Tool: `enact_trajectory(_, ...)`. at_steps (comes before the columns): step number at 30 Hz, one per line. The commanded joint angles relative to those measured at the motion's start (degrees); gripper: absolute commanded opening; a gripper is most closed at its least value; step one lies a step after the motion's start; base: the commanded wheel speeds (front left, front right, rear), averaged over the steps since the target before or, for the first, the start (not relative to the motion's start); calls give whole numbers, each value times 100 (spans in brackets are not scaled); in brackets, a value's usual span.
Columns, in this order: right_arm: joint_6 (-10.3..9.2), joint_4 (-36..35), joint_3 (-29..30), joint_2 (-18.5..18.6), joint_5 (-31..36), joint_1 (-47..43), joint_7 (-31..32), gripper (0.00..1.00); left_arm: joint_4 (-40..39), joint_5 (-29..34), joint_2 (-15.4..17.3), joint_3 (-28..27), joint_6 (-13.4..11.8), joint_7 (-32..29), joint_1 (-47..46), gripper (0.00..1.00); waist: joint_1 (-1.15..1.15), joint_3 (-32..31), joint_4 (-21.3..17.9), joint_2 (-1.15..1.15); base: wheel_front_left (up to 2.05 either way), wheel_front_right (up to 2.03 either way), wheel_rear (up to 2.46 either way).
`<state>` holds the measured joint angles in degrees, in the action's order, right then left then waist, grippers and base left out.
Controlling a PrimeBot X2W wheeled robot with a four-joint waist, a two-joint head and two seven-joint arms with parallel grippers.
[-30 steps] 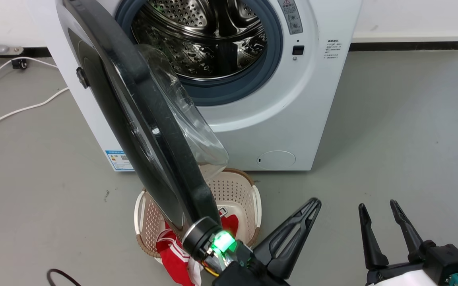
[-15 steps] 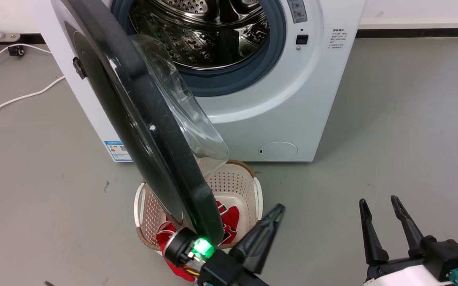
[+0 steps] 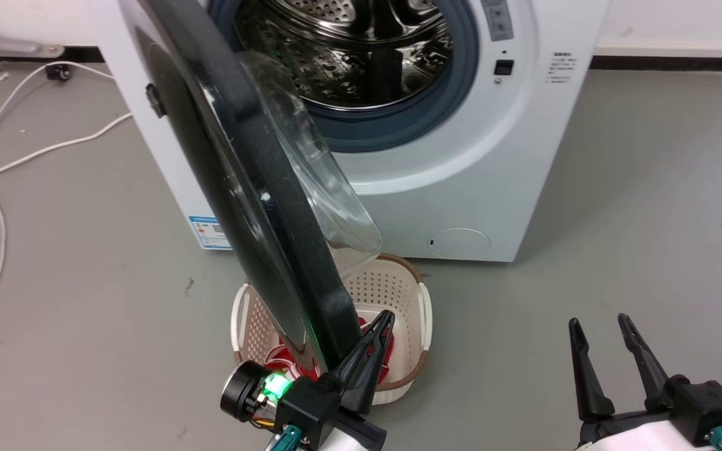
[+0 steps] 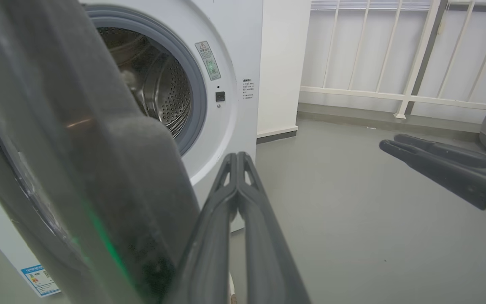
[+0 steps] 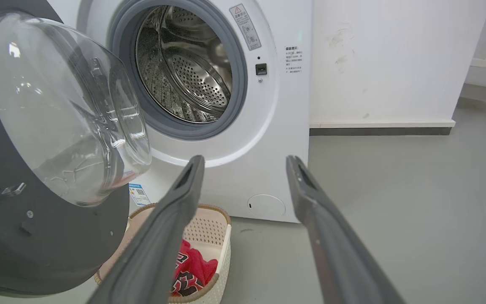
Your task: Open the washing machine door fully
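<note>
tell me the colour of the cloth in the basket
Red with white markings; the cloth in the basket shows best in the right wrist view.

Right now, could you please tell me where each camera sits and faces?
Head view: high, looking down at the washing machine, its open door and the laundry basket; left gripper and right gripper below.
Left wrist view: low beside the door's edge, facing the drum; shut fingers, right gripper at right.
Right wrist view: low, facing the machine's front; open fingers.
Both wrist views share door and drum.
</note>
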<state>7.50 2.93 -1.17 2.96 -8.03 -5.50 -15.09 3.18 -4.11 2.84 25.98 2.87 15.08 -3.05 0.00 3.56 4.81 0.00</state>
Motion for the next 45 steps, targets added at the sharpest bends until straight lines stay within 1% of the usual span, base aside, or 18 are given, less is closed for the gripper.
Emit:
enact_trajectory(1, -2, 16, -28, -14, 8, -10, -10, 100, 39, 23, 24, -143, -33, 14, 41, 0, 0, -14, 101, 0, 0, 0, 0)
enact_trajectory(9, -2, 33, -47, -14, 25, -19, -10, 100, -118, 52, 79, -633, -140, 0, 245, 0, 0, -47, 365, 0, 0, 0, 0)
enact_trajectory(11, -2, 44, -73, -14, 5, -30, -10, 100, -188, 39, 45, -748, -188, -5, 336, 0, 0, -52, 407, 0, 0, 0, 0)
enact_trajectory(16, -2, 58, -54, -14, -54, -71, -10, 100, -453, 30, 77, -1114, -315, -4, 569, 0, 0, -58, 503, 0, 0, 0, 0)
enact_trajectory(25, -2, 89, -22, -13, -16, -78, -10, 100, -673, -6, 131, -1690, -378, -6, 861, 0, 0, 20, 682, 0, 0, 0, 0)
enact_trajectory(30, -2, 92, -25, -14, 0, -33, -10, 100, -685, -68, 215, -2206, -451, 1, 1005, 0, 0, 78, 759, 0, 0, 0, 0)
enact_trajectory(36, -2, 107, -47, -14, 53, 22, -10, 100, -581, -183, 352, -2979, -462, 1, 955, 0, 0, 154, 787, 0, 0, 0, 0)
enact_trajectory(45, -2, 62, -38, -13, 120, 141, -10, 100, -195, -308, 356, -4023, -377, 1, 700, 0, 0, 416, 736, 0, 0, 0, 0)
